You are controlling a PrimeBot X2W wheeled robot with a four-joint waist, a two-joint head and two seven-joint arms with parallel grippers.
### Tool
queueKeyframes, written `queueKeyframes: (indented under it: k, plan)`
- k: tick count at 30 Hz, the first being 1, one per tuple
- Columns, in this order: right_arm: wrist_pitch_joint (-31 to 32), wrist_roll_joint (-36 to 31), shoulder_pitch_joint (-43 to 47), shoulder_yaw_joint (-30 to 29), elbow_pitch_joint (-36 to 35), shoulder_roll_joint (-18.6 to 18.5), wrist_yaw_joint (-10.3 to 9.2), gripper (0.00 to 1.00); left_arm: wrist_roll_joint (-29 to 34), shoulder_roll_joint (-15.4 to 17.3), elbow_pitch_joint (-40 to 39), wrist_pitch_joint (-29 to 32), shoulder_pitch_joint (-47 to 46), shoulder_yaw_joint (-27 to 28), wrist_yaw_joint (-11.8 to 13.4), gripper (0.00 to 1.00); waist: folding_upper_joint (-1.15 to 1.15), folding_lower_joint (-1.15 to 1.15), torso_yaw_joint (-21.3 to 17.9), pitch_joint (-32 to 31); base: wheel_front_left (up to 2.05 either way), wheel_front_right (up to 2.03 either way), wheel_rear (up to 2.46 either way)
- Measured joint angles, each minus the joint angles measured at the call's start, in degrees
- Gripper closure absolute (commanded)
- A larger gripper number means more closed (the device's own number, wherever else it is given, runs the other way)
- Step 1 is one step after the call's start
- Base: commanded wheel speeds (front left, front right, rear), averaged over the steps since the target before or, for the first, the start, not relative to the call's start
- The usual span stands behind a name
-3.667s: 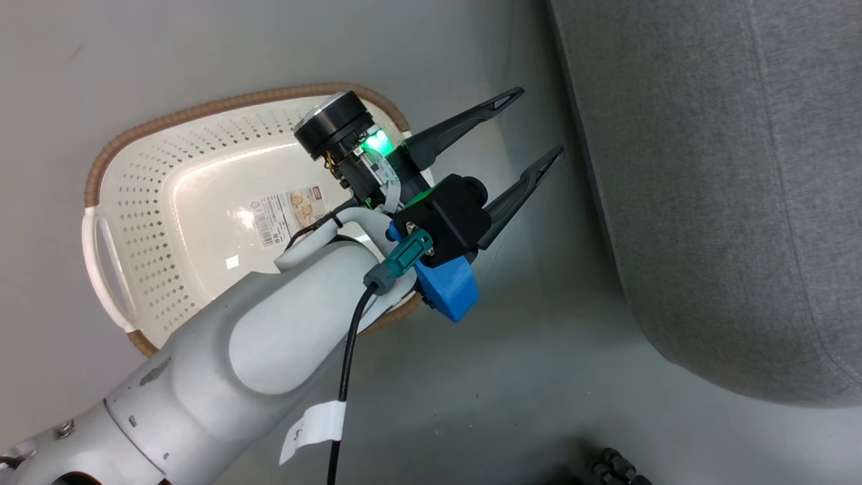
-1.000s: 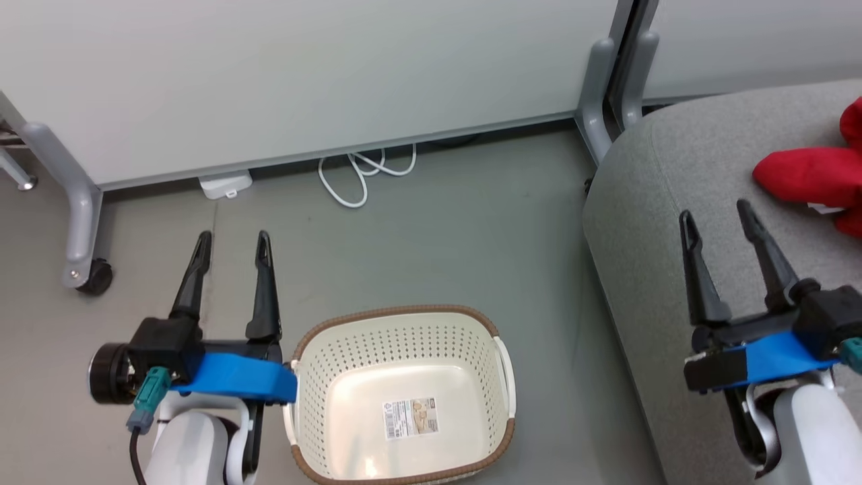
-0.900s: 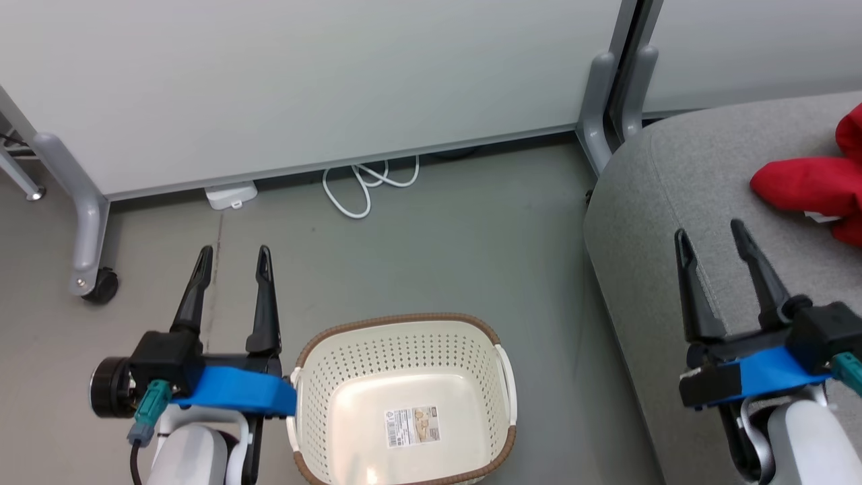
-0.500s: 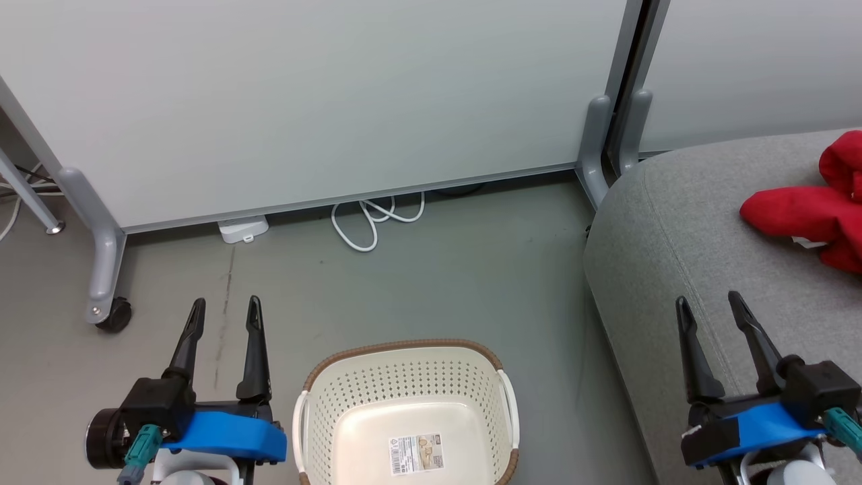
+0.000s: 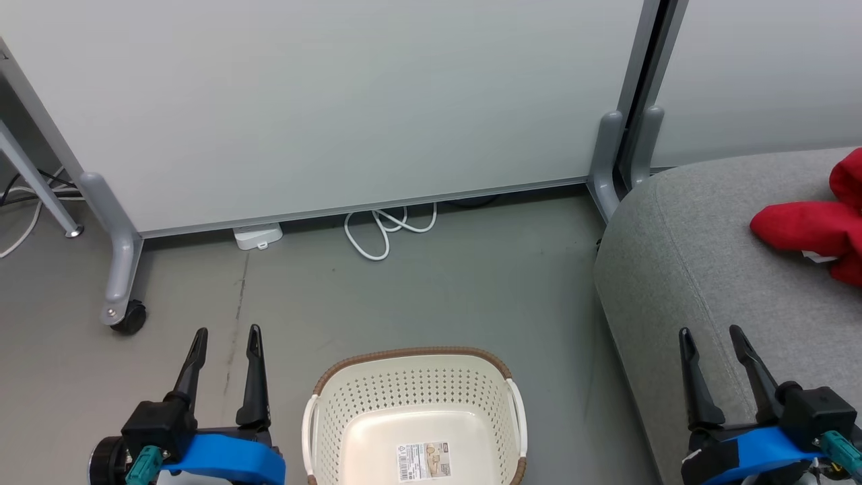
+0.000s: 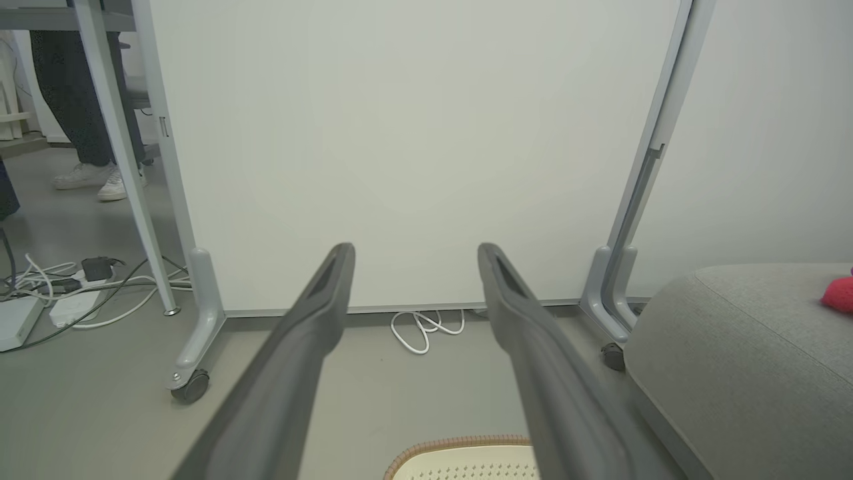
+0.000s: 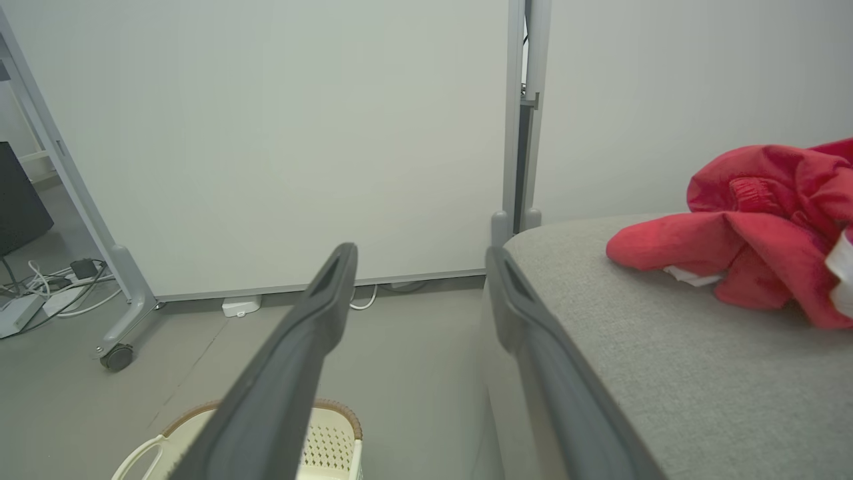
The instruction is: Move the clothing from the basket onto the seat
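1. The clothing is a red heap on the seat, over at the right side of the cushion, with a bit of white peeking out underneath. I can't tell from here whether it's one garment or both bunched together.
2. The basket sits on the floor between the two arms, near the seat's rounded edge but not touching it. The part of its bottom I can see is bare except for the label sticker, with no red in there.
3. Key relation: the red heap lies forward and to the right of the right end effector and well apart from it. It's stretched roughly sideways across the cushion, narrow end pointing back toward the basket side. The right arm is clearly the nearer one, since the left end effector is on the far side of the basket.
4. Both end effectors have their fingers parted all the way, pointing toward the partition, gripping nothing and touching nothing. The right one hovers by the seat's front edge, the left one over the floor.
5. My read: the job isn't done yet, so I think another grab is needed.
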Motion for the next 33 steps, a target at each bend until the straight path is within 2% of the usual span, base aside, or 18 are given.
queueKeyframes:
  k: [11, 12, 17, 33]
  plan:
    - [0.0, 0.0, 0.3, 0.2, 0.6, 0.6, 0.00, 0.00, -0.2, 0.0, 1.3, 0.0, 0.2, 0.2, -0.1, 0.00, 0.00, 0.00, 0.2, 0.1, 0.00, 0.00, 0.00]
    - [0.0, 0.0, 0.4, 0.2, 1.1, 0.7, 0.00, 1.00, -0.2, 0.0, 1.7, 0.1, 0.5, 0.1, -0.1, 1.00, 0.00, 0.00, 0.2, 0.1, 0.00, 0.00, 0.00]
    - [0.6, 0.7, 1.4, 0.2, 3.7, 0.9, 0.00, 1.00, -0.7, -0.2, 4.3, 0.6, 2.4, -0.1, -0.1, 1.00, 0.00, 0.01, 0.2, 0.1, 0.00, 0.00, 0.00]
    - [5.0, 17.7, 1.1, -0.3, 3.4, 1.0, 0.00, 1.00, -17.7, -0.2, 3.7, 5.0, 2.0, 1.3, -0.1, 1.00, 0.00, 0.01, -0.1, 0.1, 0.00, 0.00, 0.00]
